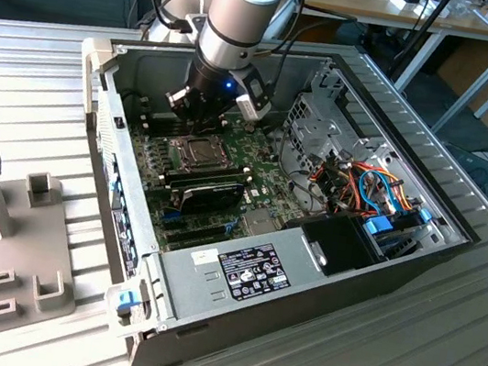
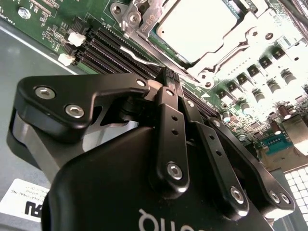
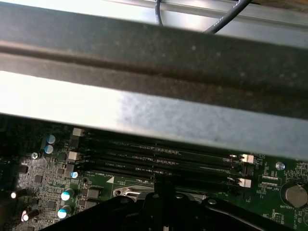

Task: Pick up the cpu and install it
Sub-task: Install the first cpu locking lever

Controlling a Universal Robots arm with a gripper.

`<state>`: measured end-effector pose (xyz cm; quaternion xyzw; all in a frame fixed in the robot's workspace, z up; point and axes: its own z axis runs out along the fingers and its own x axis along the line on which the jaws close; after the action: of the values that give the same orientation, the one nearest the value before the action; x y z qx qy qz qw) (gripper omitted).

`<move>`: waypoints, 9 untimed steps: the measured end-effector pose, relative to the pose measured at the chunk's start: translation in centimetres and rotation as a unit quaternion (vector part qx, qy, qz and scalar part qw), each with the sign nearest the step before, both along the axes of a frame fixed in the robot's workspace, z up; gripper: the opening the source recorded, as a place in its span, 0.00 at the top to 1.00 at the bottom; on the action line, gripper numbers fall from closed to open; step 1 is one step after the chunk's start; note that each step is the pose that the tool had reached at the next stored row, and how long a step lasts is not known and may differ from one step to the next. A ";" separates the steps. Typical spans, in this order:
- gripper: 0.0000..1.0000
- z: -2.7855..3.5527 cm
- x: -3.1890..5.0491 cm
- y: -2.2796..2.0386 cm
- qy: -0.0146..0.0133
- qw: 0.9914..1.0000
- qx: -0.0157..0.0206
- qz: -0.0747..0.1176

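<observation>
gripper [image 2: 169, 77] has its two black fingers pressed flat together with nothing between them, tips hanging just above the motherboard [image 1: 165, 163] beside the socket. from where i stand, that empty pinch makes sense: the cpu [image 2: 197, 26] already lies in the socket, its pale silver top bright in the second wrist view and showing as a dull square in the exterior view [image 1: 195, 149]. the hinged metal frame [image 2: 139, 17] around it lies down flat, so i'd judge the chip is placed, but i can't tell if it is clamped. next to the socket run the long memory slots [image 3: 159, 156]; i count four in the first wrist view, empty. one arm [image 1: 243, 16] reaches down into the one opened computer case [image 1: 341, 273], which lies flat so the board faces up.
</observation>
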<state>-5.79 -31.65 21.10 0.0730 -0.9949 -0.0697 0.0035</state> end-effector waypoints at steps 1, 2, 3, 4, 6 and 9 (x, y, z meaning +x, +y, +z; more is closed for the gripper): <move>0.89 0.00 0.00 0.00 0.000 1.000 0.000 0.000; 0.89 -0.02 0.02 0.00 0.000 1.000 0.000 0.000; 0.89 -0.03 0.05 0.00 0.000 1.000 0.000 0.000; 0.89 -0.05 0.09 0.01 0.000 1.000 0.000 0.000; 0.89 -0.08 0.18 0.01 0.000 1.000 -0.001 0.000; 0.89 -0.16 0.43 0.01 0.000 1.000 -0.002 0.000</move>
<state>-5.36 -31.65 20.94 0.0730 -0.9950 -0.0674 0.0037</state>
